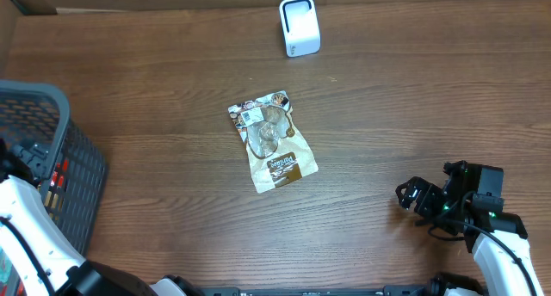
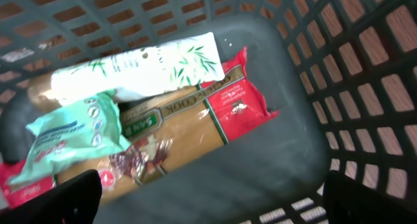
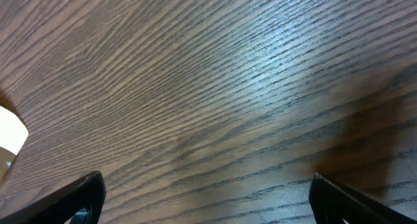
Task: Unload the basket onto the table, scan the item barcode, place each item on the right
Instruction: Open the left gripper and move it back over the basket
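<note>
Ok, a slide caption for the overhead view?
Snack pouch lies mid-table, white scanner beyond it, grey basket at left, right gripper open, empty.

From my remote seat I see two arms built alike, the left arm and the right arm, each with smooth white rounded link shells, black joint housings, thin black cables along them, and matte black fingers.

Snack pouch lies flat mid-table, with the scanner standing well behind it at the far edge. The basket sits at the left edge. Inside, a squeeze tube lies along a pasta packet. A wipes pack rests on the packet, touching the tube.
</note>
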